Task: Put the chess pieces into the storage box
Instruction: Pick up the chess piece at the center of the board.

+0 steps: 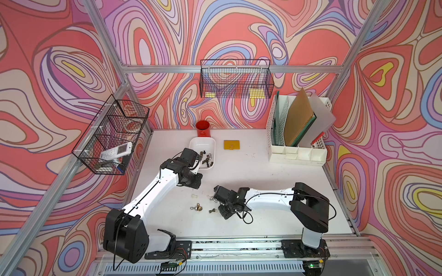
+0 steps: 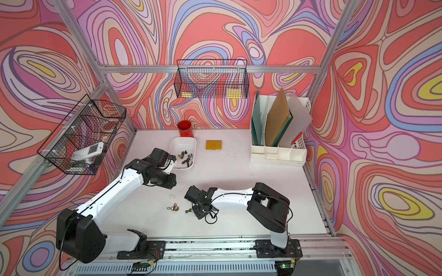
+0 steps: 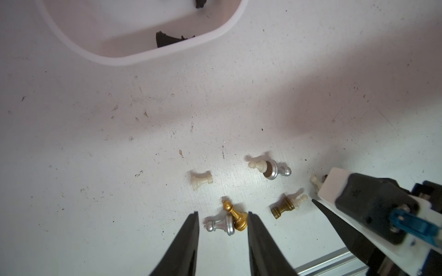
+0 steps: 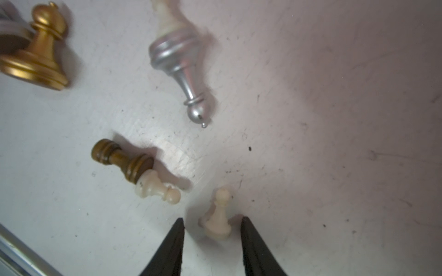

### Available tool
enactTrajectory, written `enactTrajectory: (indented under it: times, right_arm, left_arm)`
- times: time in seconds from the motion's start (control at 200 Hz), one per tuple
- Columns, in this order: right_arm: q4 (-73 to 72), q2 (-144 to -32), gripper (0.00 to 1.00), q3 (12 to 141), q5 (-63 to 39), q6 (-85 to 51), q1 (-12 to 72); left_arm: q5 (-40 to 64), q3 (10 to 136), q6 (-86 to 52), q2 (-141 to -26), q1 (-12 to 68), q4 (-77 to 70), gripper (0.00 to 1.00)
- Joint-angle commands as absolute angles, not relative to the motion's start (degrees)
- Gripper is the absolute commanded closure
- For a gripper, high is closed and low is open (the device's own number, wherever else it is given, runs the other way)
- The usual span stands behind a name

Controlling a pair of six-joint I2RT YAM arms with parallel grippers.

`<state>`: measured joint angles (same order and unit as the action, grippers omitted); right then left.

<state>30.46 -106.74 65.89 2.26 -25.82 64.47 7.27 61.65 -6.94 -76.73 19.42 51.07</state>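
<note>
white pawn (image 4: 216, 216) stands between the right gripper's (image 4: 212, 219) parted jaws; closing on it looks next. left gripper (image 3: 223, 212) gapes, empty.

Both top views stare steeply down from high up, whole table (image 1: 263, 181) in frame; wrist cameras hang close above it, both catching the gold chess piece (image 3: 236, 218).

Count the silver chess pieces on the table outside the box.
2. One silver piece touches the gold piece; the second silver piece touches a white pawn. The right arm may hide more.
</note>
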Motion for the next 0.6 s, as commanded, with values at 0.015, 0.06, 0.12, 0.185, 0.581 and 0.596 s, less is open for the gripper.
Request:
enactTrajectory:
  times: [0.015,0.06,0.12,0.185,0.581,0.596]
  right_arm:
    - [32.82,-108.93,0.59,67.39,4.74,-26.56,64.83]
    - [33.45,-109.23,0.6,67.67,5.3,-26.36,64.8]
    - [33.49,-109.5,0.6,67.75,5.35,-25.68,64.84]
    - [33.65,-109.98,0.61,67.94,5.25,-25.35,64.8]
    - [35.91,-110.21,0.74,67.93,5.45,-25.75,64.86]
    - [36.08,-110.09,0.74,67.94,5.57,-25.71,64.86]
  left_arm:
    - [6.5,60.83,-5.9,-76.81,19.47,50.44,0.61]
    - [6.04,60.8,-5.85,-76.98,19.51,50.57,0.61]
    - [5.58,60.66,-5.65,-77.22,19.43,50.7,0.61]
    - [5.2,60.64,-5.54,-77.34,19.5,50.89,0.61]
    - [5.52,60.38,-5.54,-76.82,19.44,50.68,0.61]
    - [5.51,60.38,-5.54,-76.82,19.48,50.67,0.61]
